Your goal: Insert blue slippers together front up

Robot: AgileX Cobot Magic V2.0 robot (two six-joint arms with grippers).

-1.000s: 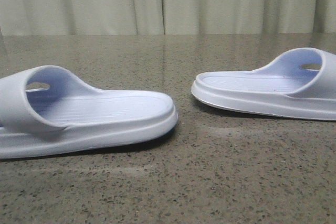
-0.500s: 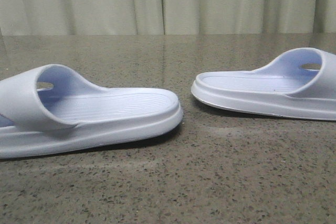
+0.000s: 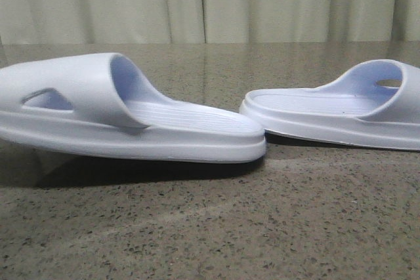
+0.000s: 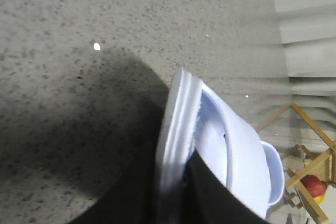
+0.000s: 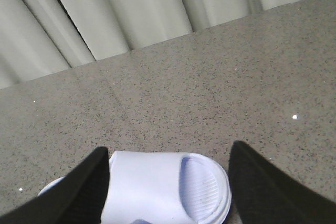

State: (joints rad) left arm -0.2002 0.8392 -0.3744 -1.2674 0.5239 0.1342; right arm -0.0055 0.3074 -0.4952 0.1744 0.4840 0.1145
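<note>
Pale blue foam, almost white, makes up both slippers, and no brand, label or writing can be read on either one or anywhere else in the views.

Taking the speckled stone table [image 3: 275,227] as the landmark: the left slipper [image 3: 131,119] is raised off the table, with a dark shadow on the stone under its sole. Its heel end points toward the other shoe, and the triangular side hole in its wide strap faces the front camera. The right slipper [image 3: 335,113] lies flat on the table, sole down, ribbed footbed up, its heel end just beside the raised slipper's heel end; from the front view I cannot tell whether the two touch.

In the left wrist view, the left gripper [image 4: 178,192] is clamped on the left slipper, one dark finger pressed on the footbed side and the other under the sole, with the shoe seen edge-on above the table.

In the right wrist view, the right gripper [image 5: 168,187] has its dark fingers [image 5: 84,192] spread wide apart above the table, and the right slipper's strap and toe end show between them, apparently untouched.

A pale pleated curtain [image 3: 210,1] hangs behind the table's far edge.
</note>
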